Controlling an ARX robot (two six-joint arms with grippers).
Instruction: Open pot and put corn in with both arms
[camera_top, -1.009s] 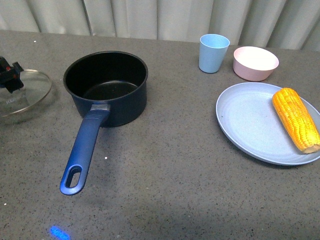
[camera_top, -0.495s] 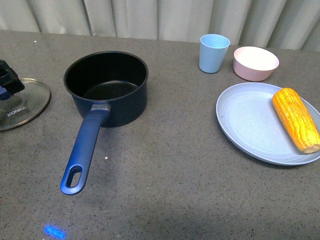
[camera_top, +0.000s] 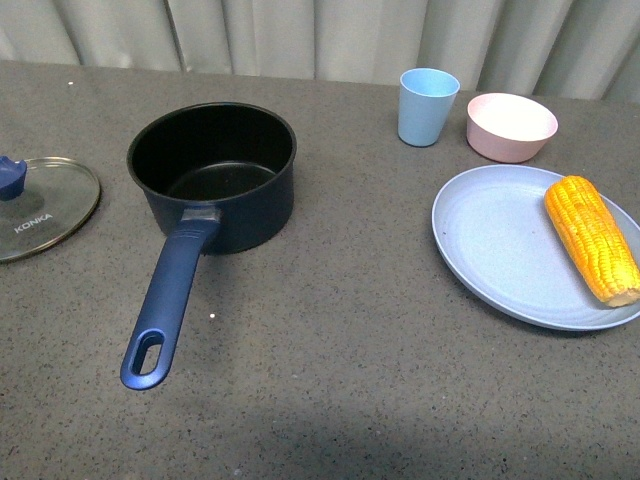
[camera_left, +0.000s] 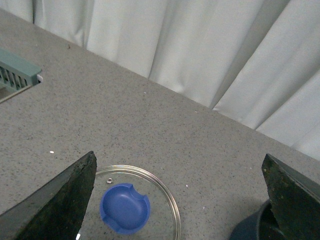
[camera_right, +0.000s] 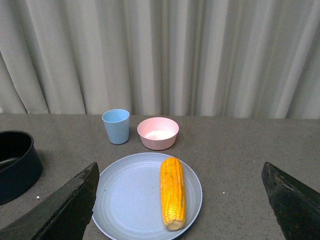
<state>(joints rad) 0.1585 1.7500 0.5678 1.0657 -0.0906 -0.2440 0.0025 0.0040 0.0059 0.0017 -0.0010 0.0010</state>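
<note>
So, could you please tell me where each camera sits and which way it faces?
Front view: on the robot's body, looking down at the pot, glass lid and corn; no arm shows.
Left wrist view: over the table, facing the glass lid and curtain; open left gripper shows.
Right wrist view: over the table, facing the corn and curtain; open right gripper shows.
Shared: all three show the pot.

Left gripper (camera_left: 178, 155) has let go of the lid (camera_top: 50, 200) and withdrawn from the front view. The lid, previously tilted, now lies flat in front of its spread jaws.
</note>
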